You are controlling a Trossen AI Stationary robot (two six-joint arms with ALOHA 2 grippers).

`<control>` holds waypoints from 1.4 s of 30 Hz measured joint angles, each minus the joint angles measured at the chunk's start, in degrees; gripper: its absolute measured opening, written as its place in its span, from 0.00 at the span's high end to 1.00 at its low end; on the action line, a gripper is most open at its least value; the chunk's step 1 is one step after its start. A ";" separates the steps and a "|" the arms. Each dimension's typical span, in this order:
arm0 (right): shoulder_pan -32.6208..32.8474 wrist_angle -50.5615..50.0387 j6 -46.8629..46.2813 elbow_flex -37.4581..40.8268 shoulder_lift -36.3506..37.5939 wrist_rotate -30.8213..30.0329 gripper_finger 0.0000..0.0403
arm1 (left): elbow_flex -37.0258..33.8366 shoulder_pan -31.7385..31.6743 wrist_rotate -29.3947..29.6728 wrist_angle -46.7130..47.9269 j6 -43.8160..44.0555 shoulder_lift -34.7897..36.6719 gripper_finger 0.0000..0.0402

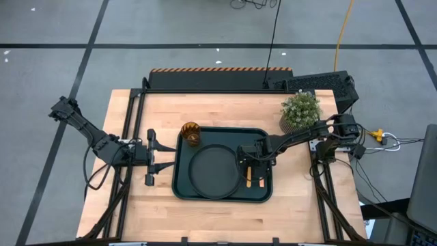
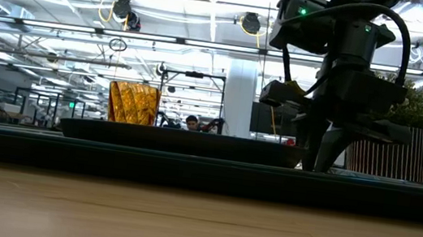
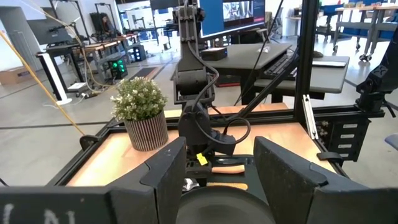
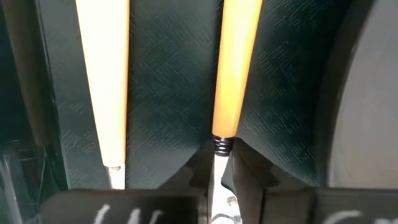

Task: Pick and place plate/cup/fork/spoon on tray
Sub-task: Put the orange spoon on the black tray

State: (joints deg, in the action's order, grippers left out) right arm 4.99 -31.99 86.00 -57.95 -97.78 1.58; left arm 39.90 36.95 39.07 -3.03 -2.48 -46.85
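Observation:
The dark green tray [image 1: 179, 188] lies mid-table. The round dark plate [image 1: 213, 171] lies flat in it, and the amber cup [image 1: 191, 133] stands upright in its far left corner. My right gripper [image 1: 248, 162] is low over the tray's right part, shut on the orange-handled spoon [image 4: 233, 68]; its bowl is hidden. The fork's paler handle [image 4: 102, 81] lies on the tray floor beside the spoon. My left gripper [image 1: 153, 158] is open and empty just outside the tray's left rim. My right gripper pinches the spoon's metal neck [image 4: 219, 150], just past the end of the orange handle, between its two fingers. The fingers come from above. The handle [image 1: 249, 179] points toward the table's near edge, parallel to the fork's handle; whether it rests on the tray floor I cannot tell.
A potted plant [image 1: 300, 111] stands at the table's far right, close behind my right arm. A black box [image 1: 321, 83] sits past the far edge. Bare wood shows along the table's near side.

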 joint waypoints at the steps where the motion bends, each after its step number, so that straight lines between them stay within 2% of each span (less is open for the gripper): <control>1: 0.00 -0.15 0.00 0.00 0.00 -0.02 0.92 | 0.00 0.02 0.00 0.00 0.00 0.00 0.52; 14: 0.00 -1.30 -1.31 -0.02 0.26 -0.37 0.89 | 0.00 0.01 0.00 0.09 0.00 0.00 0.52; 21: 0.00 -1.32 -0.89 0.00 2.93 -0.30 0.89 | 0.00 0.01 0.00 0.34 0.00 -0.02 0.52; 33: -0.04 -0.85 -2.78 0.00 3.45 1.68 0.89 | 0.00 0.00 0.01 0.31 0.27 0.00 0.52; 42: -0.52 0.13 -2.78 0.00 3.45 3.19 0.73 | 0.00 0.00 0.00 0.31 0.28 0.00 0.52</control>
State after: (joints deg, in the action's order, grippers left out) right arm 4.47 -31.87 83.22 -57.95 -94.32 4.78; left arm 39.90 36.95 39.07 -2.72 -2.20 -46.85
